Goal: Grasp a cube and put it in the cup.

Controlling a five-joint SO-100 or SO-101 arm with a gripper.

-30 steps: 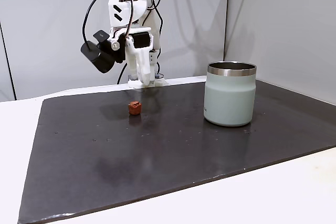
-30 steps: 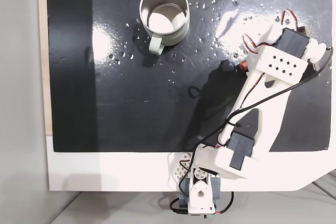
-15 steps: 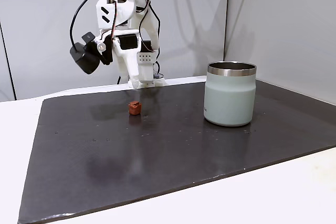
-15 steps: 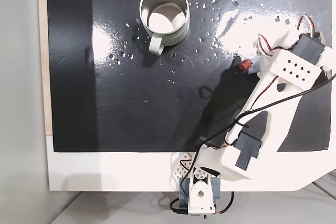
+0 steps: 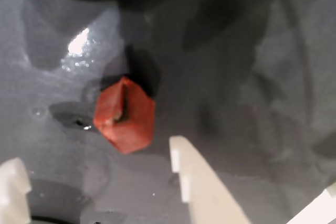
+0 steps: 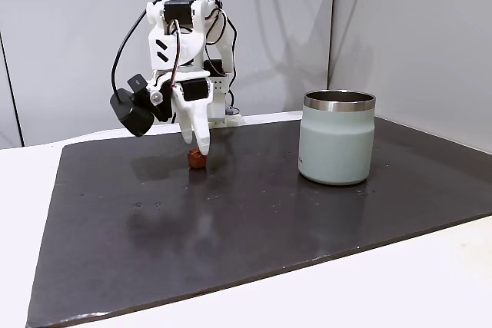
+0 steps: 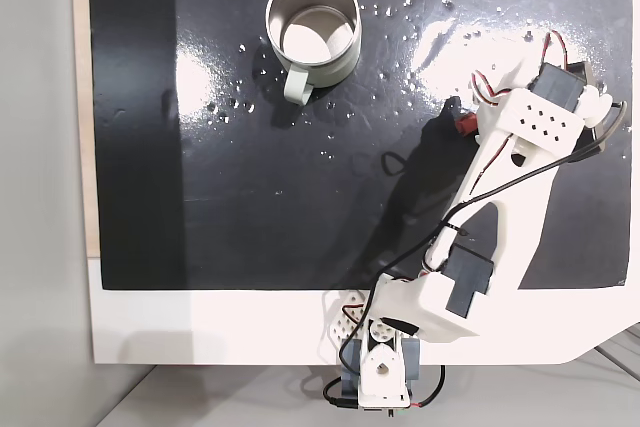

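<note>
1. One small reddish-brown cube [image 5: 125, 115] is seen lying on the dark glossy mat [image 6: 254, 213], with nothing gripping it
2. Two white fingertips [image 5: 197, 179] are seen in the wrist view at the lower edge, spread well apart, so the gripper [image 5: 100, 177] is read as open; the cube lies just beyond the gap between them, nearer the right-hand finger
3. Seen from the side in a fixed view, the gripper [image 6: 201, 144] is pointed steeply down, its tip just above the cube [image 6: 197, 159]; whether tip and cube touch cannot be told
4. Seen from above in a fixed view, the cube [image 7: 464, 125] shows as a red patch at the left edge of the white perforated wrist housing [image 7: 535, 127], which covers part of it
5. A pale grey-green cup [image 6: 337, 137] with a shiny steel rim is stood upright on the right side of the mat in the side-on fixed view, well apart from the cube
6. From above, the cup [image 7: 314, 29] is seen at the far side of the mat with its handle turned towards the near side, and its inside holds nothing
7. The white arm base [image 7: 380, 367] is fixed on the white tabletop [image 7: 200, 332] at the near edge of the mat, and a black camera module [image 6: 132, 110] hangs at the left of the wrist in the side-on view
</note>
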